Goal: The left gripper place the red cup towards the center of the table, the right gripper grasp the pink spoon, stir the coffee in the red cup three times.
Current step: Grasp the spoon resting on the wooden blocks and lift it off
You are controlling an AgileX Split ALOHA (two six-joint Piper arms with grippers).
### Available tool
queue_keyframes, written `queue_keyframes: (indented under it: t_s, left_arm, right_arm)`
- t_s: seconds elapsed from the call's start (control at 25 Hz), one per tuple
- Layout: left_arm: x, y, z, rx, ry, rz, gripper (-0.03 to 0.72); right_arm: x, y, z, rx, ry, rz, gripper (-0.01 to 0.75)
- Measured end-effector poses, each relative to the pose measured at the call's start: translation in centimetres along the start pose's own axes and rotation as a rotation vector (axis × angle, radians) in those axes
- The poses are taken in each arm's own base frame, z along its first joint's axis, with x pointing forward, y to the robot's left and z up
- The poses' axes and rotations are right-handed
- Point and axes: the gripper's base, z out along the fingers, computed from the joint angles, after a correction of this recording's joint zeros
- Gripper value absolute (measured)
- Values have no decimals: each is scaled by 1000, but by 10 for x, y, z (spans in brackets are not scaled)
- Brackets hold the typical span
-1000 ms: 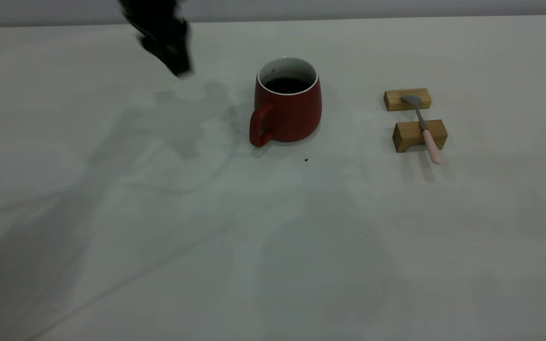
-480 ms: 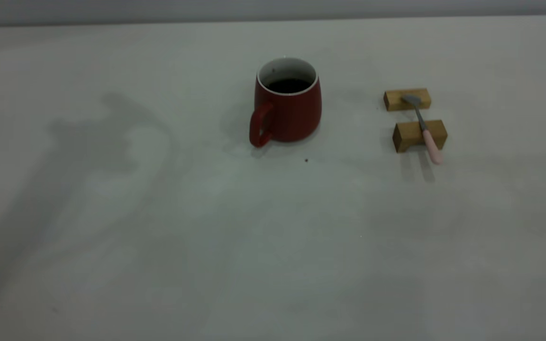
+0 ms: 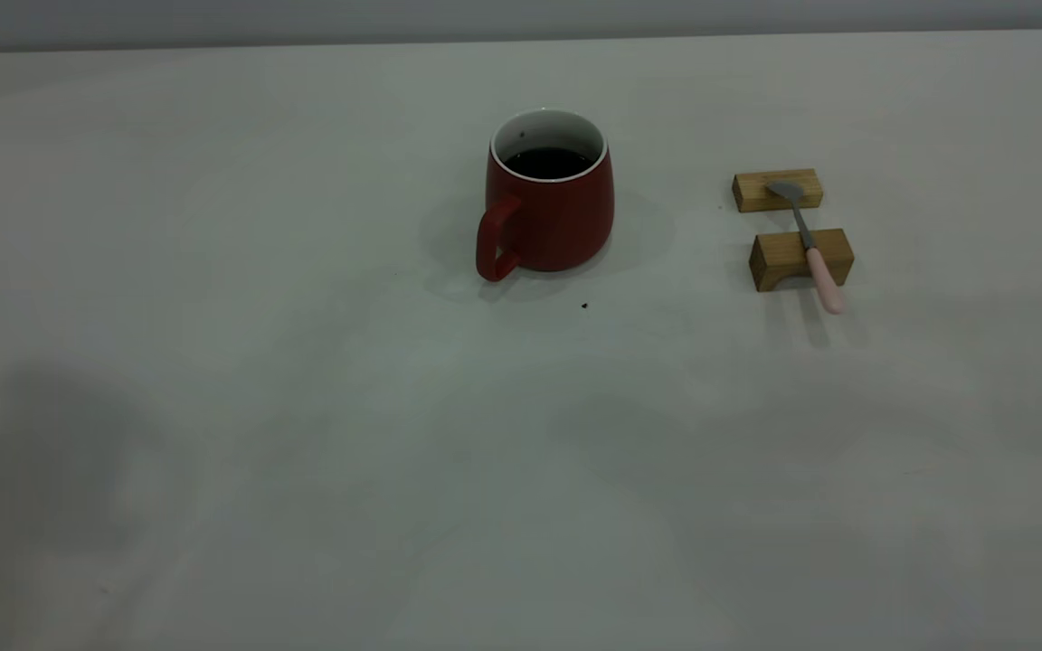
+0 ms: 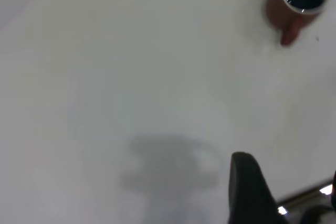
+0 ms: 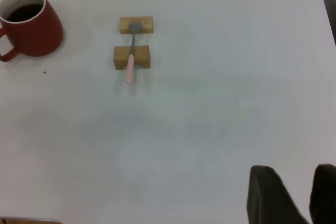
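Observation:
The red cup (image 3: 548,194) stands upright near the middle of the table (image 3: 304,434), its handle turned toward the front left. Dark coffee (image 3: 550,163) fills its lower part. To its right the pink spoon (image 3: 808,246) lies across two wooden blocks, bowl on the far one, pink handle past the near one. Neither gripper shows in the exterior view. The left gripper (image 4: 289,182) is open and empty, far from the cup (image 4: 294,4). Well away from the spoon (image 5: 130,59) and cup (image 5: 31,24), the right gripper (image 5: 294,179) hangs open and empty.
Two tan wooden blocks (image 3: 777,190) (image 3: 801,259) carry the spoon. A tiny black speck (image 3: 584,306) lies just in front of the cup. Faint arm shadows fall on the front left and front right of the table.
The left arm, seen near the cup's far left a second ago, has withdrawn out of the exterior view. Its shadow slid to the front left. Cup and spoon have not moved.

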Motion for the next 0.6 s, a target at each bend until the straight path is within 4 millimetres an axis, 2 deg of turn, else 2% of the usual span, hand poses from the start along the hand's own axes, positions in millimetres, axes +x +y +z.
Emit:
queue_keyframes:
  t_s: [0.12, 0.36, 0.6]
  left_arm:
    - [51, -7, -3, 2, 19, -30, 446]
    - [137, -19, 5, 5, 29, -48, 446]
    - [199, -30, 27, 25, 11, -55, 446]
  right_arm:
    - [0, 0, 0, 0, 0, 1, 238]
    - [0, 0, 0, 0, 0, 1, 238]
    - [0, 0, 0, 0, 0, 0, 238]
